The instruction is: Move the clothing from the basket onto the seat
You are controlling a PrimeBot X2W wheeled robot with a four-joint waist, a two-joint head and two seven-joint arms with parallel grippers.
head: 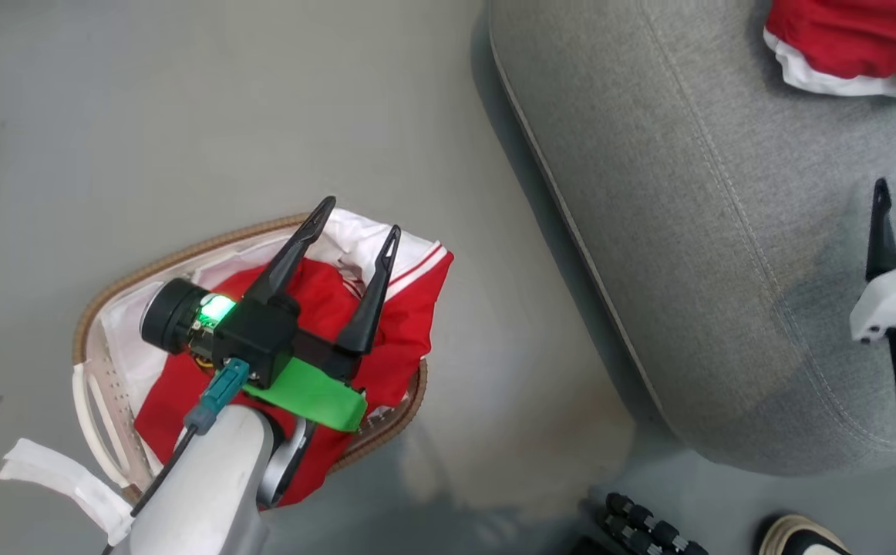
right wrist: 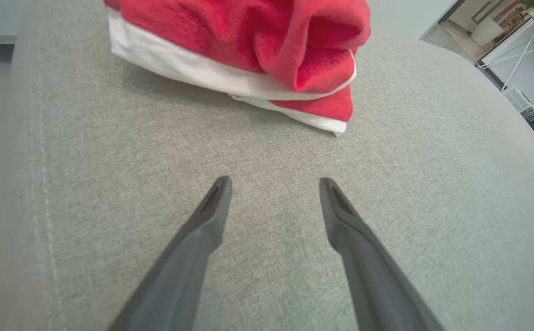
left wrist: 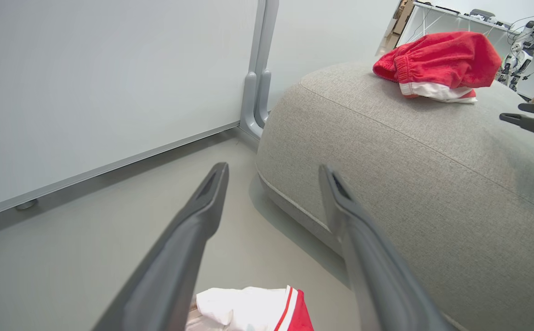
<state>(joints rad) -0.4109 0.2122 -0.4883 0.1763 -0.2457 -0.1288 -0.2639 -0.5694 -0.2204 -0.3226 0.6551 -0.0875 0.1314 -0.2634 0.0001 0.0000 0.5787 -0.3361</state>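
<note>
The seat [head: 725, 231] fills the right of the head view, with one red garment [head: 857, 38] lying at its upper right corner. The basket [head: 186, 254] sits on the floor at lower left, apart from the seat's edge. The clothing [head: 409, 324] is heaped inside it, a striped cuff draped over the rim. The left gripper [head: 362, 216] hovers above the heap, fingers spread wide and empty. The right gripper [right wrist: 275, 181], also spread and empty, hangs over the seat. A shallow pinch may slip, or may snag the white lining [head: 120, 339] and drag the basket.
</note>
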